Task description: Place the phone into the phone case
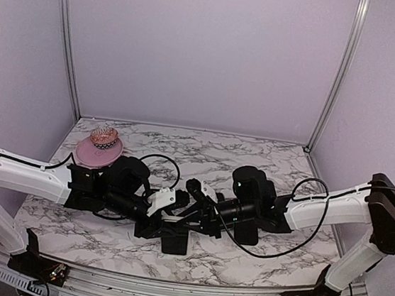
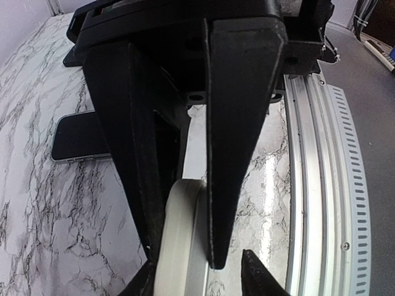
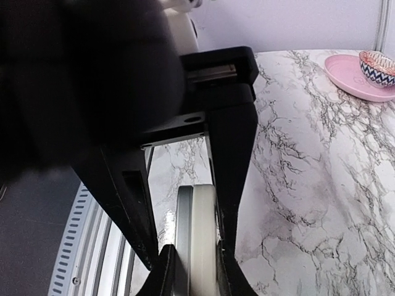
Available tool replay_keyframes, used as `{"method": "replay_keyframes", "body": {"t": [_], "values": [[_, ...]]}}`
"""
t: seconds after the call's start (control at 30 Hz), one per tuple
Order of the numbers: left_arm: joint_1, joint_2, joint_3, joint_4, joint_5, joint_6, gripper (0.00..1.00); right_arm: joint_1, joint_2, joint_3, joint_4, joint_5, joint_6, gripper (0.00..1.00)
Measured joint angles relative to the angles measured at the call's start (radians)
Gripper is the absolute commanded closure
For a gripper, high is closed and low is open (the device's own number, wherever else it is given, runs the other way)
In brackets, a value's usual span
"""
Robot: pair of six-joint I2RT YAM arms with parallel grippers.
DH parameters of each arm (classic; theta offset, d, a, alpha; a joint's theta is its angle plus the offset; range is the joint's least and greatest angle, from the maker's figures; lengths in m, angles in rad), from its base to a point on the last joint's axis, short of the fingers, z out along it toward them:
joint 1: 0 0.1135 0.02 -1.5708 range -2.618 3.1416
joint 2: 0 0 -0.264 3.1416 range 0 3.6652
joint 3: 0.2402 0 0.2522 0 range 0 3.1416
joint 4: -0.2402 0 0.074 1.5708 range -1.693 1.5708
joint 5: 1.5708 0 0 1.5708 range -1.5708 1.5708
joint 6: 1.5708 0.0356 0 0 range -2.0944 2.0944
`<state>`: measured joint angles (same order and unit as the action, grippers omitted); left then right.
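Right pincer (image 3: 194,274) is clamped on the phone case (image 3: 200,228), with one fingertip pressed against each face of the pale slab. Left pincer (image 2: 200,280) faces it from the opposite side with its fingertips apart. They straddle the same case, and a strip of marble shows between the case and the fingertip at 5 o'clock in the left wrist view. The case is turned edge-on to both wrist cameras, so only a grey band and a white band with a rounded corner show. Whether it touches the surface below, I cannot tell.

A white table (image 1: 253,161) with grey veining fills the floor of the top view, inside plain lilac walls. The left arm (image 1: 23,171) comes in from 8 o'clock and the right arm (image 1: 334,203) from 4 o'clock. Both are white with black wrists, and they meet near 6 o'clock, close to the near edge.

A pink plate (image 1: 86,153) sits at 10 o'clock on the table, well apart from the pincers.

The phone (image 2: 77,139) is dark with a silver rim. It lies flat on the marble at 9 o'clock in the left wrist view, partly hidden behind a black finger and outside the case.

A small patterned bowl (image 1: 104,137) rests on the plate.
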<state>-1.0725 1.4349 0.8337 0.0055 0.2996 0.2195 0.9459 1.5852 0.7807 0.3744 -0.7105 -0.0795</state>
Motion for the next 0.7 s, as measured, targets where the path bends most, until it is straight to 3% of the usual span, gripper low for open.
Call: {"method": "replay_keyframes", "body": {"t": [0.17, 0.4, 0.53, 0.57, 0.67, 0.7], "values": [[-0.001, -0.02, -0.011, 0.013, 0.003, 0.013, 0.55, 0.014, -0.034, -0.016, -0.033, 0.042, -0.055, 0.88], [-0.001, -0.081, -0.065, 0.02, 0.006, 0.063, 0.8, 0.021, -0.113, -0.068, -0.073, 0.066, -0.143, 0.86], [-0.001, -0.077, -0.069, 0.029, 0.026, 0.076, 1.0, 0.021, -0.116, -0.071, -0.08, 0.062, -0.17, 0.84], [0.0, -0.074, -0.069, 0.035, 0.031, 0.077, 1.0, 0.021, -0.116, -0.072, -0.08, 0.062, -0.176, 0.8], [0.003, -0.063, -0.069, 0.057, 0.042, 0.067, 1.0, 0.02, -0.12, -0.077, -0.085, 0.065, -0.185, 0.51], [0.003, -0.06, -0.071, 0.073, 0.044, 0.065, 1.0, 0.021, -0.119, -0.077, -0.089, 0.075, -0.185, 0.46]]}}
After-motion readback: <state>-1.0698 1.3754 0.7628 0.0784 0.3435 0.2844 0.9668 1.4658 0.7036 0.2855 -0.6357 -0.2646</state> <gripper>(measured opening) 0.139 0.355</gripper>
